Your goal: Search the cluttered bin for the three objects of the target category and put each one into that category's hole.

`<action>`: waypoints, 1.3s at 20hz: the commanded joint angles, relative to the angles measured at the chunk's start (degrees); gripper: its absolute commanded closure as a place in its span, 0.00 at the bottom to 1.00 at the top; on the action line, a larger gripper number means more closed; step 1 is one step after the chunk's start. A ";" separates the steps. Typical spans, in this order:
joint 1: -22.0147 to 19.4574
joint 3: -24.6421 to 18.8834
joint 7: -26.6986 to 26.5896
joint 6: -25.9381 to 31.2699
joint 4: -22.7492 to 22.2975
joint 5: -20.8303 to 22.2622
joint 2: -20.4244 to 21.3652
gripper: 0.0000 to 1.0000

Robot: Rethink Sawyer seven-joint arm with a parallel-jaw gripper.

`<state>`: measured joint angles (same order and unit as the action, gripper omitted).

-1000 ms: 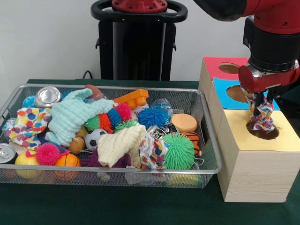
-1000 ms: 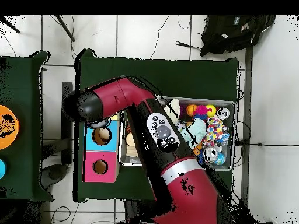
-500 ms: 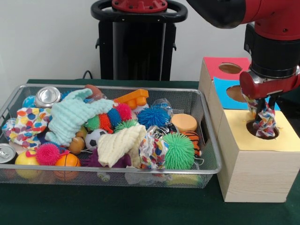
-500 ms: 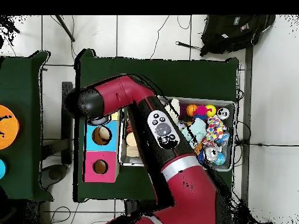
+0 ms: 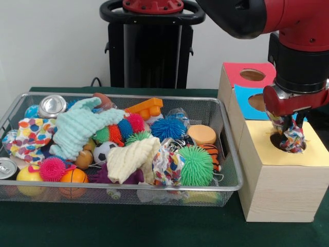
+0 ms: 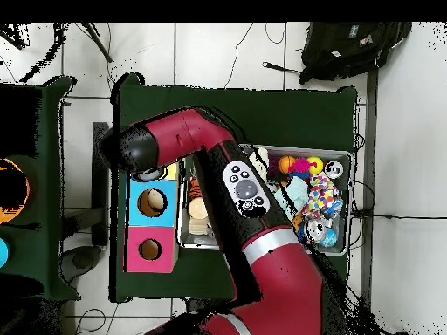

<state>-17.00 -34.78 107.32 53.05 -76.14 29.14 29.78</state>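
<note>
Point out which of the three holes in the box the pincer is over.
The yellow-topped hole, the one nearest the camera. The pincer hangs over it with a patterned cloth partly inside. The blue hole and red hole show nothing in them.

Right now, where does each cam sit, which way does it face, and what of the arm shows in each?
Front view: across the table, raised above it, looking down at a slant, facing the wire bin and the sorting box; shows the red arm's lower end and the gripper lowering a patterned cloth into the yellow hole.
Overhead view: above the table, looking straight down; shows much of the red arm lying across the bin, hiding the gripper.
Shared: bin, sorting box with pink and blue tops, the arm.
</note>
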 commanded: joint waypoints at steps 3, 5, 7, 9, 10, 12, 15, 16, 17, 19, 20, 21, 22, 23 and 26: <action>0.18 1.16 -6.21 -0.60 3.37 2.89 -2.74 1.00; 0.23 1.27 -6.23 -0.76 3.76 3.17 -2.89 1.00; 0.23 1.31 -6.39 -0.91 4.25 3.40 -3.16 1.00; 0.35 1.42 -6.39 -0.85 4.72 3.65 -3.29 1.00; 0.40 1.48 -6.47 -0.67 4.95 3.73 -3.32 1.00; 0.43 1.52 -6.50 -0.66 5.07 3.95 -3.35 1.00; 0.55 1.52 -6.35 -0.93 5.31 4.50 -3.46 1.00; 0.53 1.50 -6.36 -1.12 5.42 4.71 -3.56 1.00; 0.54 1.54 -6.21 -1.46 5.25 4.93 -3.58 1.00; 0.65 1.65 -6.06 -2.08 5.23 5.34 -3.61 1.00; 0.67 1.69 -6.00 -2.33 5.17 5.48 -3.62 1.00; 0.68 1.71 -5.89 -2.68 5.08 5.63 -3.66 1.00; 0.69 1.74 -5.72 -3.03 5.00 5.75 -3.74 1.00; 0.71 1.77 -5.56 -3.38 4.92 5.87 -3.82 1.00; 0.85 1.97 -5.11 -4.39 4.66 6.43 -3.89 1.00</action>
<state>-16.22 -34.61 107.32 53.07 -73.27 31.58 27.61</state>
